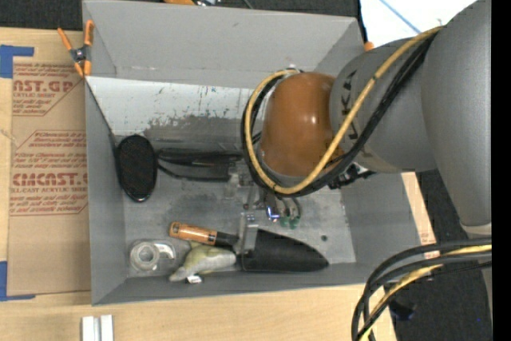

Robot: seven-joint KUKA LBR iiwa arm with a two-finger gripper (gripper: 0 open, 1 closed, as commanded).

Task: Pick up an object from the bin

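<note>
My gripper [251,221] hangs below the arm's orange cover, low over the front middle of the bin. Its tip is at the left end of a black wedge-shaped thing [286,255] that lies along the front wall. A copper-coloured cylinder with a dark tip [194,233] lies just left of the gripper. Below the cylinder rests a pale yellowish lump [203,259]. Whether anything is held is hidden by the gripper body.
A black brush-like tool with an oval head [135,167] and a long handle [196,166] lies across the left and middle of the bin floor. A clear round cap [148,254] sits in the front left corner. The arm covers the bin's right side.
</note>
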